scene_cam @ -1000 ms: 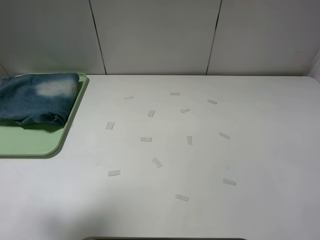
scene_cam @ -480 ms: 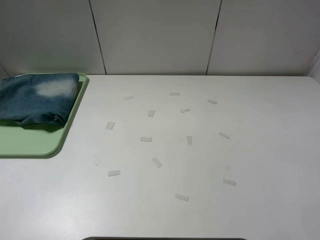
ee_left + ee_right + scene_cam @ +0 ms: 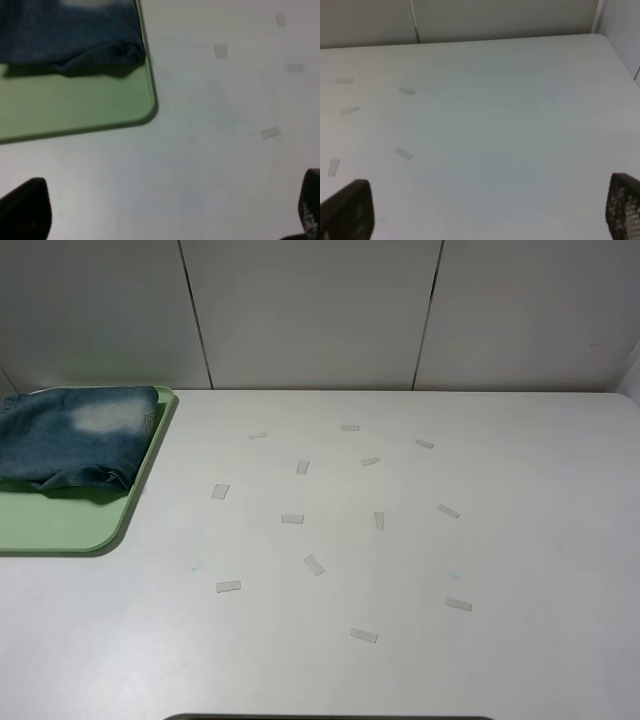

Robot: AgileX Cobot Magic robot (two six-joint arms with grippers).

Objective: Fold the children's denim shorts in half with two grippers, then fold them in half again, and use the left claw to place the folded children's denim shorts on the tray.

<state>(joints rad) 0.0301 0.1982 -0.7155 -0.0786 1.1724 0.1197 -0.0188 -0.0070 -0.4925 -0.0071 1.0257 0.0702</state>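
Since the children's denim shorts point(image 3: 75, 435) already lie folded on the tray point(image 3: 60, 525), at about ten o'clock of the table in the high view, the task looks complete or nearly so. They cover the far half of the tray, one pale faded patch facing up and a rumpled edge toward the bare green near half. Judging by the slump of that edge, the denim is soft and light but thick where layered; it would sag if lifted by one corner, so a hold across the stacked fold edge would serve best, should it need shifting.

Around the tray the white table point(image 3: 520, 540) carries only small scattered tape strips point(image 3: 291, 519), spread all around the centre, the nearest a short way right of the tray. Nothing stands in the way.

In its wrist view the left claw point(image 3: 165, 212) hangs over the table just off the tray's near corner, jaws spread wide and holding nothing. The right gripper point(image 3: 485, 212) hangs over bare table toward four o'clock, jaws likewise released and empty. Neither arm shows in the high view.
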